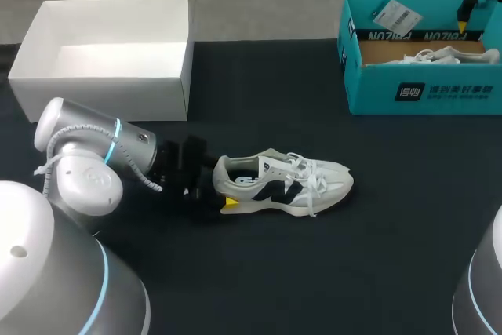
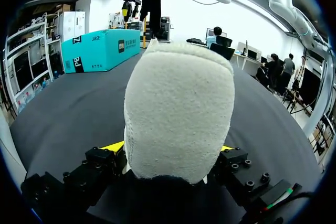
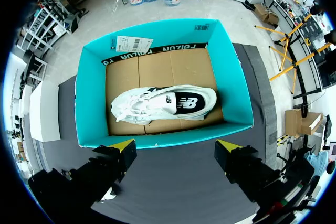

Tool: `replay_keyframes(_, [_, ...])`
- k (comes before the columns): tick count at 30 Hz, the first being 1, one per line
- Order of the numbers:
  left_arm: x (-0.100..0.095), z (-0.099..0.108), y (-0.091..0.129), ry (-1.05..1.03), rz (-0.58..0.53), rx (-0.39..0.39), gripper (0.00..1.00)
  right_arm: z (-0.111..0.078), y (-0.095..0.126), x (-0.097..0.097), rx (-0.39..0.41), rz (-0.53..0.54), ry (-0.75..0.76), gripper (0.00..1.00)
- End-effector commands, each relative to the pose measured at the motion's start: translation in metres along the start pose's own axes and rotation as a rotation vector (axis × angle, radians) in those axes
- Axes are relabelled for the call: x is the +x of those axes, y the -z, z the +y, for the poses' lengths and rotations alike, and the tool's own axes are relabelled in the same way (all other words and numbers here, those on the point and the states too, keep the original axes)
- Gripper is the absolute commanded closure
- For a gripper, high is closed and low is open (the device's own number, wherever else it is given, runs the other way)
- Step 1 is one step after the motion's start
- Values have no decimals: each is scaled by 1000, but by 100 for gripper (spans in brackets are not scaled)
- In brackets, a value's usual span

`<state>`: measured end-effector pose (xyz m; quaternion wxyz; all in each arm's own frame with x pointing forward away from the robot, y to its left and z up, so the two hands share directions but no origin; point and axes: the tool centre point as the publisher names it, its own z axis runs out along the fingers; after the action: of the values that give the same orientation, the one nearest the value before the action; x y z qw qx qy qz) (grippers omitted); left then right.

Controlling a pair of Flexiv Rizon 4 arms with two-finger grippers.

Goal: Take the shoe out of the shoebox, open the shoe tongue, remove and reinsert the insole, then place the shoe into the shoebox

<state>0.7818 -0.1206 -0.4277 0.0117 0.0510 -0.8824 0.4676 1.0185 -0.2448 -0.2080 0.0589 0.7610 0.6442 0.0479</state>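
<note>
The table is covered in black, and the teal shoebox stands open at its far edge on my right side. Along that same far edge, well apart from the shoebox toward my left, stands an open white box. A broad stretch of black surface lies between the shoebox and the near edge.

The shoe sits on that stretch, well apart from the shoebox, nearer to me and toward my left of it. It stands upright on its sole, with its toe toward the shoebox side and its heel away from it.

My left gripper is closed on the shoe's heel. In the left wrist view the pale, fuzzy heel fills the space between my fingers, with a yellow tip pressed against each side.

My right gripper hangs above the shoebox's far corner. In the right wrist view it is spread wide with nothing between its tips, and the shoebox is straight below.

Inside the shoebox, a second shoe stands upright on the brown cardboard floor. A white label sits on the far flap.

The shoe on the table is white and cream, with a dark emblem on its side, white laces and a white tongue.
</note>
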Motion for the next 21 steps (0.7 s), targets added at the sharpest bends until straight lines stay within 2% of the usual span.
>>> replay_keyframes(1, [1, 0, -3, 0, -2, -3, 100, -1, 0, 0, -2, 1, -1, 0])
replay_keyframes(16, [1, 0, -3, 0, -2, -3, 100, -1, 0, 0, -2, 1, -1, 0])
replay_keyframes(21, [1, 0, -3, 0, -2, -3, 100, -10, -2, 33, -34, -17, -6, 0])
